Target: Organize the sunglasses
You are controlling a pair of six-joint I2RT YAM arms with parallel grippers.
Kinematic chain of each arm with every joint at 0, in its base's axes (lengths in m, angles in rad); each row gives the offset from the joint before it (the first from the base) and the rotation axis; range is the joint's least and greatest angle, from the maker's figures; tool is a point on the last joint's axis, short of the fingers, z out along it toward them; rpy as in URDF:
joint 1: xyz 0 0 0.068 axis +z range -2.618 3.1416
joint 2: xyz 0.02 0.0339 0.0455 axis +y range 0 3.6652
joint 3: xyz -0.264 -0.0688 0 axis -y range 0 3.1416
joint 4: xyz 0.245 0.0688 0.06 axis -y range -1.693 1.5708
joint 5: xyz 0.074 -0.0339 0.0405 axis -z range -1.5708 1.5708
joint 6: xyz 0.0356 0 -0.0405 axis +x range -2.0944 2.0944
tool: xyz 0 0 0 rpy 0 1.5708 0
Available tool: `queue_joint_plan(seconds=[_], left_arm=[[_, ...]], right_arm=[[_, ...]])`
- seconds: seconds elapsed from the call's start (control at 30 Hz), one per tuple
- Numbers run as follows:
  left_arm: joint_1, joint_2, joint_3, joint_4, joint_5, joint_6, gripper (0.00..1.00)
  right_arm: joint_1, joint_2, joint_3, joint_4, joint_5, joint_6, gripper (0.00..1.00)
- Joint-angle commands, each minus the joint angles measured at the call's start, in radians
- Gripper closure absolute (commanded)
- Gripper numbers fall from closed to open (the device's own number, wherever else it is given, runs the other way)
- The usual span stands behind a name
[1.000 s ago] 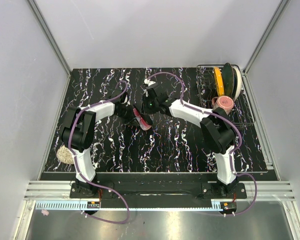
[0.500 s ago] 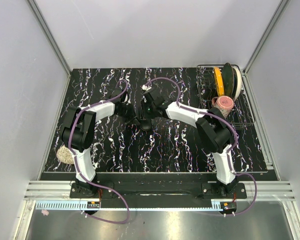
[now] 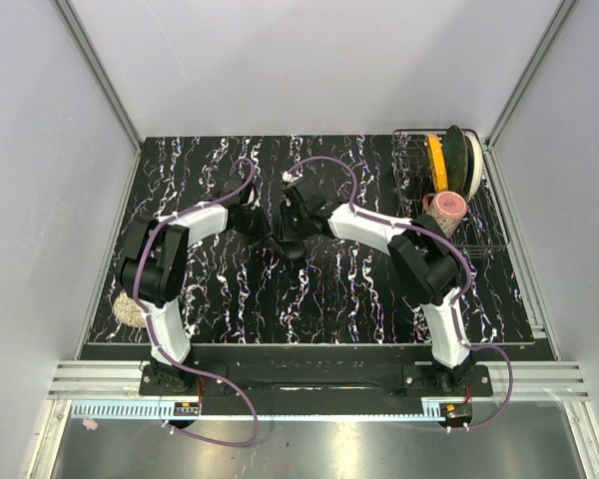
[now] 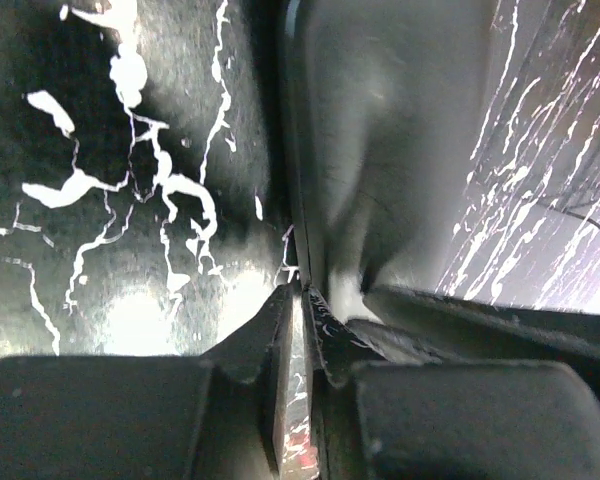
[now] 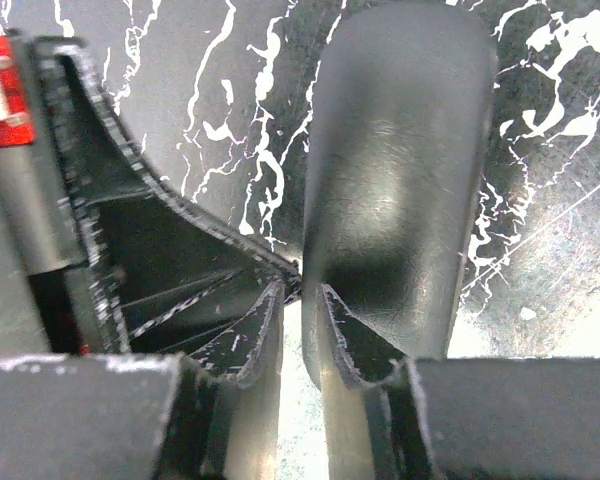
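Both arms meet at the middle of the glossy black, white-veined table [image 3: 359, 289]. There the left gripper [image 4: 302, 295] just touches the edge of the case [image 4: 380, 130], a smooth, matte dark oblong shell with a rounded end. A sliver of red shows deep between its ridged fingers [image 4: 270, 330]. The right gripper [image 5: 295, 295] is drawn nearly together with the case's edge and table glare in the gap, one finger against the case's rounded end. The sunglasses show in no view; whether they lie inside the case cannot be told. A wire rack [image 3: 479, 215] fills the far right corner, leaving bare table along the near edge.
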Motion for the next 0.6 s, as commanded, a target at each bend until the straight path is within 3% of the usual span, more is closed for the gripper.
queue_joint_plan(seconds=[0.0, 0.4, 0.5, 0.57], left_arm=[[-0.001, -0.110, -0.023, 0.016, -0.035, 0.013, 0.85], [0.021, -0.190, -0.085, -0.008, -0.091, 0.015, 0.80], [0.030, -0.216, -0.080, -0.042, -0.161, 0.019, 0.77], [0.035, -0.247, -0.083, -0.059, -0.203, 0.021, 0.72]], right_arm=[[0.006, 0.037, 0.026, -0.076, 0.072, 0.022, 0.75], [-0.011, 0.011, 0.015, -0.073, 0.065, 0.016, 0.72], [-0.011, -0.031, 0.021, -0.064, 0.074, -0.008, 0.66], [-0.011, -0.063, 0.028, -0.060, 0.103, -0.051, 0.51]])
